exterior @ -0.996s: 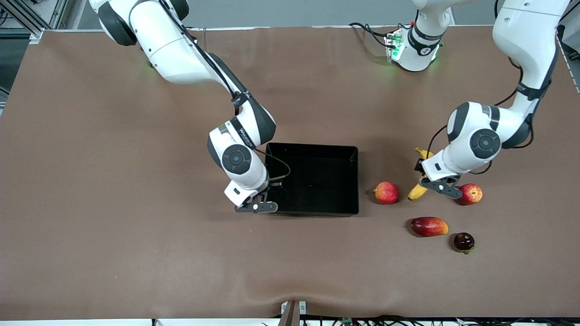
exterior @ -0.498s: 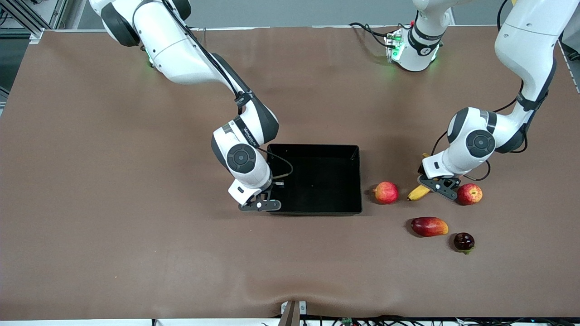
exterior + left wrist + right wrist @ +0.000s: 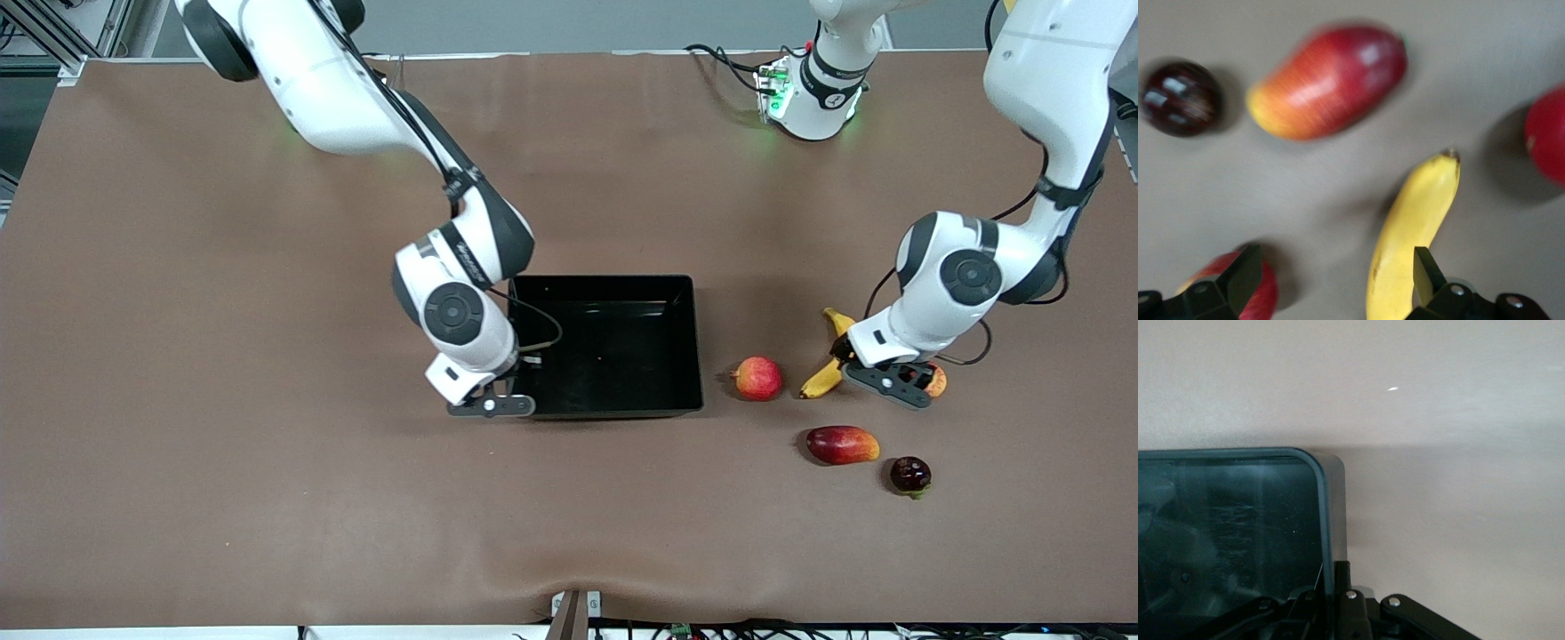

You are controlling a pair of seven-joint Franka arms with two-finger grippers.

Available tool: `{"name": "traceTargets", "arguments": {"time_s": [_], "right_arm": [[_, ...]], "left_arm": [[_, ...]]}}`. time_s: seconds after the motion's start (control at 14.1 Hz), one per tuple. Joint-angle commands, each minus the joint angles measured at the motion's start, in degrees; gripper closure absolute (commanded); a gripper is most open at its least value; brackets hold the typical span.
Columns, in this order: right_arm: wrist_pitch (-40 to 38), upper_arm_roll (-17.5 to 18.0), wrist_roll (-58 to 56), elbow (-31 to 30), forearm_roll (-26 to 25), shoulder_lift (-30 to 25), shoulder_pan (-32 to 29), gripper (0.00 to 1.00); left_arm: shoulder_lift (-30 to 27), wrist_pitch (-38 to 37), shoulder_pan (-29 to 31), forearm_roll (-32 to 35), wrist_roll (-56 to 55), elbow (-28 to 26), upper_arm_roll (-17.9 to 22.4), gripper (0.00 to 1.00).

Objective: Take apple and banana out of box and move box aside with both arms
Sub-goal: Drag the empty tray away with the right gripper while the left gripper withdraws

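Box [image 3: 613, 342], frame centre: right tool [image 3: 507, 391] clamped on its wall. Left tool [image 3: 898, 384], right of frame: fingers spread over banana [image 3: 827, 369] and apple [image 3: 935, 380], holding nothing.

Both arms are glossy white shells with dark grey round joint caps and thin black cables clipped along them. Each ends in a black gripper: right gripper [image 3: 498, 402], left gripper [image 3: 893, 384], with small silver screws.

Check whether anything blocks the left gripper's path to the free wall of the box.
Yes. The paler round fruit lies on the table between the open left gripper and the box, whose other wall the right gripper is shut on.
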Motion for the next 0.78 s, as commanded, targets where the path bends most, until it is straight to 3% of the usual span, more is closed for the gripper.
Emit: {"name": "traceTargets", "arguments": {"time_s": [0.0,0.28,0.71], "right_arm": [[-2.30,0.76,0.93,-6.88,0.73,-8.00,-4.09,1.00],[-2.03,0.76,-0.20,-14.46,0.56,-12.76,-12.35,1.00],[-2.03,0.67,-11.34,-16.41,0.03,-12.59,-27.21,1.00]], "left_arm": [[-8.59,-5.88,0.49,-6.46,-2.42,-0.15,-1.41,0.00],[-14.49,-23.96,0.40,-13.34,-2.60,9.32,-1.41,0.00],[-16.26,-47.09,-0.21,-15.99,-10.50,26.55,-1.59,0.00]]}}
